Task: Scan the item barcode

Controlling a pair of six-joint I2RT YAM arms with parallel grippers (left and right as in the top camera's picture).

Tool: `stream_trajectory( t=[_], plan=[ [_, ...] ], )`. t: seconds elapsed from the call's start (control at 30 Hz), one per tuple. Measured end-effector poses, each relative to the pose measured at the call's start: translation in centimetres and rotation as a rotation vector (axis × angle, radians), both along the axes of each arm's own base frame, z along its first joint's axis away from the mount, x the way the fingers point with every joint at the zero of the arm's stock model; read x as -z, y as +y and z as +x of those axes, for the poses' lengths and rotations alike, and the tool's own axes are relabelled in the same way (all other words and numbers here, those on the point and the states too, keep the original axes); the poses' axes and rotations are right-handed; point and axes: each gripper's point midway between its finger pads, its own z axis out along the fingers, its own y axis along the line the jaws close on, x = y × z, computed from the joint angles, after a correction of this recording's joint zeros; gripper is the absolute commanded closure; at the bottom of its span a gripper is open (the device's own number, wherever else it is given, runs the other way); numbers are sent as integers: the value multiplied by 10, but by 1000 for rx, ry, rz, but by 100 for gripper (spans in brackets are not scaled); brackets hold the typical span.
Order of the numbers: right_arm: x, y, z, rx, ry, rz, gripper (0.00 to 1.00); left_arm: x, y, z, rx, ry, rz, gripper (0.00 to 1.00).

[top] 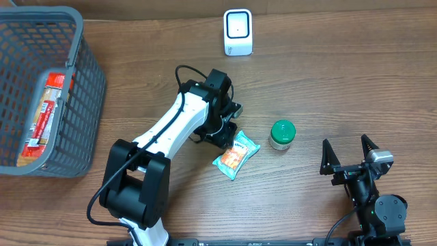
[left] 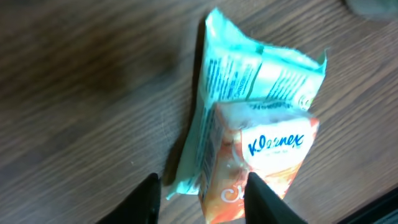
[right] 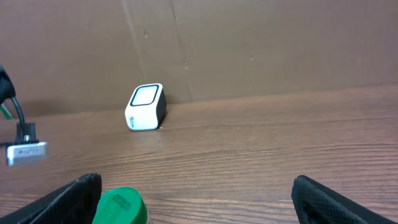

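Kleenex pack (top: 236, 155) lies flat on the table (top: 341, 68) near its middle, orange and teal, just left of a green-lidded jar (top: 281, 134) and apart from it. The left gripper (left: 204, 199) hangs right over the pack's far left edge. In the left wrist view its 2 fingers (left: 149, 200) stand moderately apart: 1 just beside the teal edge, the other overlapping the orange face. Whether they pinch the pack I cannot tell. The right gripper (top: 349, 154) is held raised at the right, jaws spread wide with nothing between them. The white scanner (top: 237, 32) stands at the far edge, well apart from the pack. A grey basket (top: 75, 41) at the left holds a red packet (top: 42, 119).
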Motion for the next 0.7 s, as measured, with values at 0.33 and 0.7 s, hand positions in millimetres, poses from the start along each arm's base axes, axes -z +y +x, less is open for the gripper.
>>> stream_trajectory(
  t=[0.33, 0.7],
  plan=[
    [0, 0, 0, 0, 0, 0, 0, -1, -7, -12, 52, 64, -166, 79],
    [0, 0, 0, 0, 0, 0, 0, -1, -8, -5, 41, 52, -245, 74]
  ],
)
